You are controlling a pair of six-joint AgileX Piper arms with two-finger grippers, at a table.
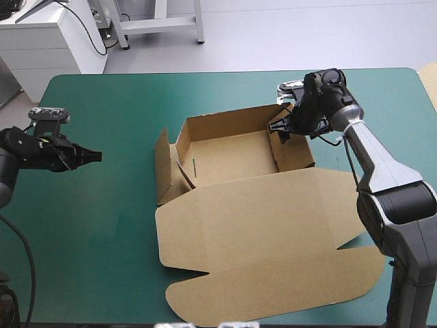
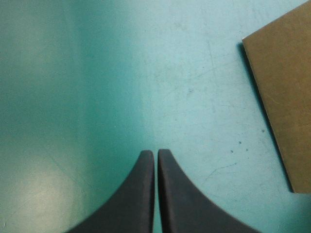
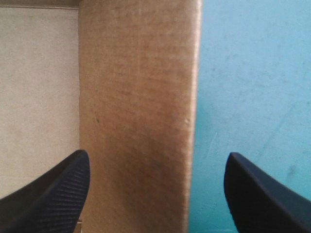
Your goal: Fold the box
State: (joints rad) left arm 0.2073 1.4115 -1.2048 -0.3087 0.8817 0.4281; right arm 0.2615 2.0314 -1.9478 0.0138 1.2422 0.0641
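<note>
Teal-green cover (image 1: 102,225): right jaws wide astride box (image 1: 232,157) wall; left jaws closed.

Closed left hand (image 2: 156,153) apart from box (image 2: 285,90)

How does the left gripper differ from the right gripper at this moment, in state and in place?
The left gripper is shut, its black fingers meeting; the right gripper is open. The left gripper is over the bare teal-green cover, apart from the brown box; the right gripper has one finger on either side of the box's right-hand wall. Both have the same black fingers.
</note>
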